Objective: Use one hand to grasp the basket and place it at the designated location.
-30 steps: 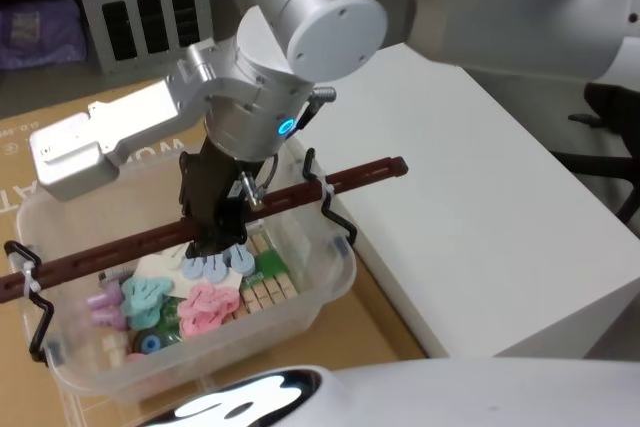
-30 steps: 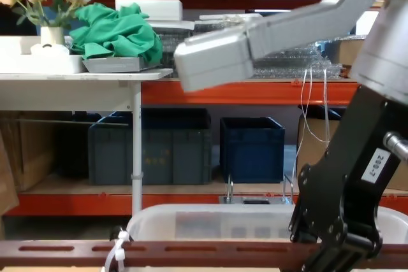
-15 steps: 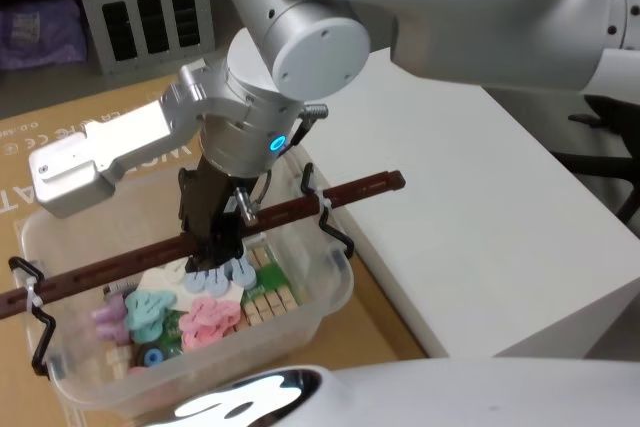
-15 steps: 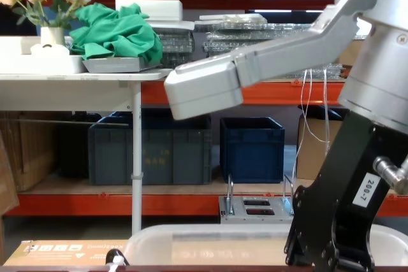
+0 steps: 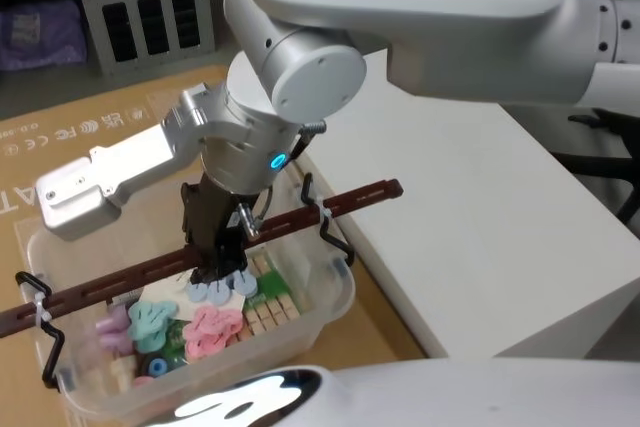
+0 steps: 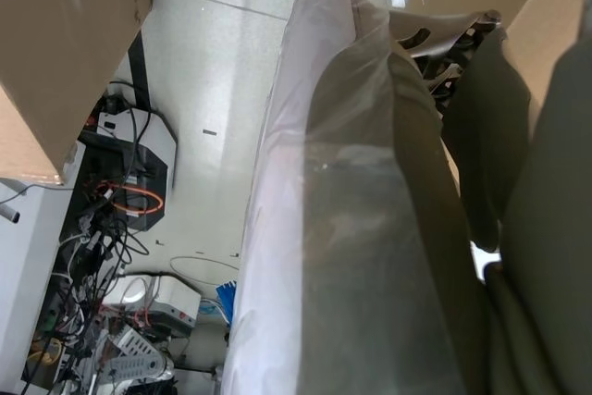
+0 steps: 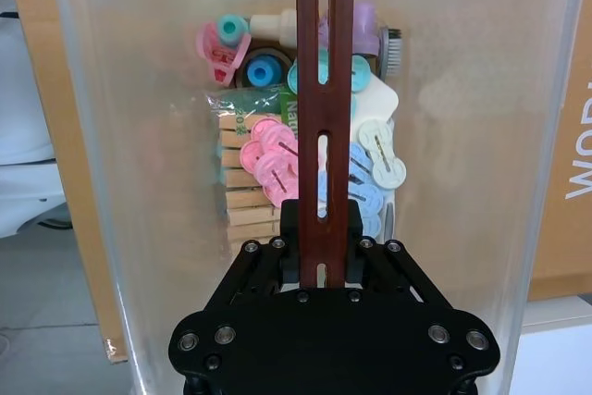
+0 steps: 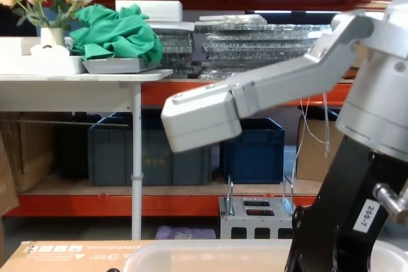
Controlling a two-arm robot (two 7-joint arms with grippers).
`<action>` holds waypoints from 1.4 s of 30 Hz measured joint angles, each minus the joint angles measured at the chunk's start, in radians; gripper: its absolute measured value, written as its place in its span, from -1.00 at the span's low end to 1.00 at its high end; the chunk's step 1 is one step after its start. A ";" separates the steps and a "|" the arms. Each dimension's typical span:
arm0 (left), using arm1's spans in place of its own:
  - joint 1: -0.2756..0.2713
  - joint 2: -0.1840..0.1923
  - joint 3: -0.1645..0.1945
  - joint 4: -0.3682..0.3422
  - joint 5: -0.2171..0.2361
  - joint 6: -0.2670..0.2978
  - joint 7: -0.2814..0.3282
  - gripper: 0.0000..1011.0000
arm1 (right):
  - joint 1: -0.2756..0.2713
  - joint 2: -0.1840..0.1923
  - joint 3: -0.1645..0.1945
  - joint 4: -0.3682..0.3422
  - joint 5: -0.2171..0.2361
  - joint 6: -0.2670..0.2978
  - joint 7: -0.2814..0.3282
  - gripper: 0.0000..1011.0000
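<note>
Cardboard (image 5: 100,127) below basket (image 5: 340,292) in right hand (image 5: 212,269), table (image 5: 480,207) beside

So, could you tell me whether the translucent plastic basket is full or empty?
Partly full: pastel plastic clips and wooden pegs lie in the translucent basket.

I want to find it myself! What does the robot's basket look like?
Look beside the big white table, over the brown cardboard. The basket is the see-through whitish tub full of colourful clips, and only it has a reddish-brown bar handle, pinched by the right gripper.
</note>
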 joint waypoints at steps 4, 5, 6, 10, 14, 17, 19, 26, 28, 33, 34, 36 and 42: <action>0.000 0.000 0.000 0.000 0.000 0.000 0.000 -1.00 | -0.005 -0.002 -0.009 0.001 -0.018 -0.001 -0.005 -0.54; 0.000 0.000 0.000 0.000 0.000 0.000 0.000 -1.00 | -0.006 -0.003 -0.010 0.001 -0.021 -0.001 -0.005 -0.54; 0.000 0.000 0.000 0.000 0.000 0.000 0.000 -1.00 | -0.007 -0.003 -0.011 0.001 -0.023 -0.001 -0.006 -0.54; 0.000 0.000 0.000 0.000 0.000 0.000 0.000 -1.00 | -0.010 -0.004 -0.014 0.001 -0.032 0.001 -0.007 -0.54; 0.000 0.000 0.000 0.000 0.000 0.000 0.000 -1.00 | -0.013 -0.005 -0.017 0.003 -0.032 0.011 -0.007 -0.48; 0.000 0.000 0.000 0.000 0.000 0.000 0.000 -1.00 | -0.010 -0.003 -0.010 0.006 -0.025 0.011 -0.009 -0.31; 0.000 0.000 0.000 0.000 0.000 0.000 0.000 -1.00 | -0.007 -0.001 -0.003 0.007 -0.016 0.010 -0.011 -0.19; 0.000 0.000 0.000 0.000 0.000 0.000 0.000 -1.00 | 0.002 0.010 0.022 0.010 0.009 0.011 -0.016 0.25; 0.000 0.000 0.000 0.000 0.000 0.000 0.000 -1.00 | 0.005 0.014 0.028 0.009 0.015 0.009 -0.016 0.37; 0.000 0.000 0.000 0.000 0.000 0.000 0.000 -1.00 | 0.014 0.034 0.051 -0.002 0.043 0.000 -0.017 0.74; 0.000 0.000 0.000 0.000 0.000 0.000 0.000 -1.00 | 0.018 0.041 0.060 -0.005 0.057 -0.003 -0.017 0.77; 0.000 0.000 0.000 0.000 0.000 0.000 0.000 -1.00 | 0.022 0.048 0.070 -0.007 0.070 -0.007 -0.017 0.83; 0.000 0.000 0.000 0.000 0.000 0.000 0.000 -1.00 | 0.035 0.077 0.106 -0.020 0.114 -0.027 -0.017 0.98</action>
